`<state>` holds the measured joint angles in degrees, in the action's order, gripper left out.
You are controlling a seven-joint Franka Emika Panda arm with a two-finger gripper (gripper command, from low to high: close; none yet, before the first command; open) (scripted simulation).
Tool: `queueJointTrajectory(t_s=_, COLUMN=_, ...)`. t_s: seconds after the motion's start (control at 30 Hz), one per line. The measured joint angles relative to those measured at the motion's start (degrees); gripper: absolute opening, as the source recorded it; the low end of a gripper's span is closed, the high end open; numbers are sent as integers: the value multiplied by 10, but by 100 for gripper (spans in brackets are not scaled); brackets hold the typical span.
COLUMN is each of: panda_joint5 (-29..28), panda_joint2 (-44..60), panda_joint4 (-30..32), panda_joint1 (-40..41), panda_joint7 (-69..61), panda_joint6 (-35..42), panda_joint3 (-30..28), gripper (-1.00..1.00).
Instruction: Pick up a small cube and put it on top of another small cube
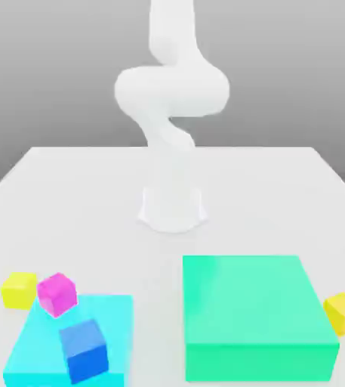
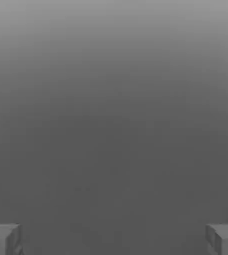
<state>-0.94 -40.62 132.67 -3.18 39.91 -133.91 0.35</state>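
I see the white worktop (image 1: 69, 189) with my white arm (image 1: 171, 98) standing at the back. The green block (image 1: 254, 310) sits near the front. At the exterior view's left lies a flat cyan slab (image 1: 118, 325) with a blue cube (image 1: 86, 349) on it. The pink cube (image 1: 56, 293) sits at the slab's back corner, one yellow cube (image 1: 18, 289) just beside it. The other yellow cube (image 1: 344, 311) is beside the green block. My end effector (image 2: 114, 239) is spread wide, holding nothing.

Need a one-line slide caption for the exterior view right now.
White arm upright behind two yellow cubes, a pink cube, blue cube, cyan slab, green block.
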Motion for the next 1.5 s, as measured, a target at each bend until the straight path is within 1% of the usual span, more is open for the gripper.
queueJointTrajectory(t_s=0.4, panda_joint5=-25, panda_joint2=252, panda_joint4=43, panda_joint1=-140, panda_joint7=-301, panda_joint6=-102, panda_joint3=23, gripper=0)
queueJointTrajectory(t_s=0.67, panda_joint5=-32, panda_joint2=418, panda_joint4=71, panda_joint1=-222, panda_joint7=-506, panda_joint6=-169, panda_joint3=62, gripper=0)
queueJointTrajectory(t_s=0.83, panda_joint5=-50, panda_joint2=522, panda_joint4=88, panda_joint1=-242, panda_joint7=-625, panda_joint6=-211, panda_joint3=95, gripper=0)
queueJointTrajectory(t_s=0.9, panda_joint5=-66, panda_joint2=564, panda_joint4=88, panda_joint1=-250, panda_joint7=-642, panda_joint6=-235, panda_joint3=99, gripper=0)
queueJointTrajectory(t_s=1.0, panda_joint5=-91, panda_joint2=626, panda_joint4=77, panda_joint1=-267, panda_joint7=-631, panda_joint6=-281, panda_joint3=80, gripper=0)
queueJointTrajectory(t_s=1.03, panda_joint5=-98, panda_joint2=647, panda_joint4=73, panda_joint1=-275, panda_joint7=-627, panda_joint6=-297, panda_joint3=71, gripper=-100)
queueJointTrajectory(t_s=1.27, panda_joint5=-102, panda_joint2=652, panda_joint4=72, panda_joint1=-275, panda_joint7=-624, panda_joint6=-300, panda_joint3=71, gripper=-100)
queueJointTrajectory(t_s=1.43, panda_joint5=-64, panda_joint2=564, panda_joint4=89, panda_joint1=-253, panda_joint7=-654, panda_joint6=-231, panda_joint3=100, gripper=-100)
queueJointTrajectory(t_s=1.5, panda_joint5=-56, panda_joint2=540, panda_joint4=77, panda_joint1=-230, panda_joint7=-674, panda_joint6=-203, panda_joint3=87, gripper=-100)
